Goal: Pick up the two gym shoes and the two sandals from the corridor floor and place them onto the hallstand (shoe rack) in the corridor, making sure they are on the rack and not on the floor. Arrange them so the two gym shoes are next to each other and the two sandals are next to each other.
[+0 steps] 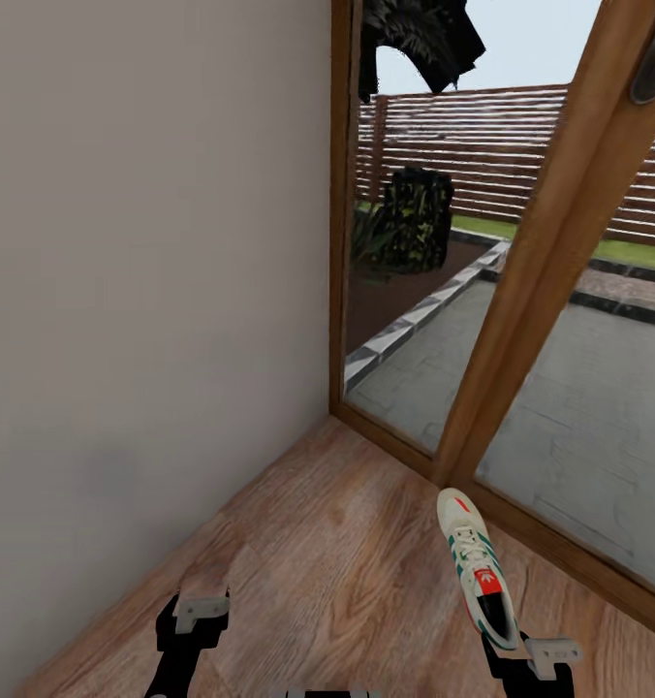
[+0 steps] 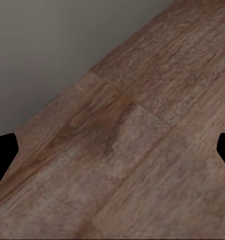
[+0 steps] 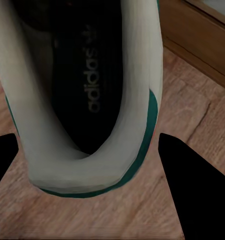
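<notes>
The heel of the gym shoe [image 3: 87, 125] sat between our right gripper [image 3: 92, 165]'s closed fingers by the glass door [image 1: 521, 368], so we judged keeping a firm heel pinch best, our left gripper [image 2: 112, 155] open and empty.

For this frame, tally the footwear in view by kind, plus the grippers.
Gym shoes: 1, the gym shoe held in the right gripper beside the glass door.
Sandals: 0.
Grippers: 2, the left gripper and the right gripper.
Total: 3.
</notes>
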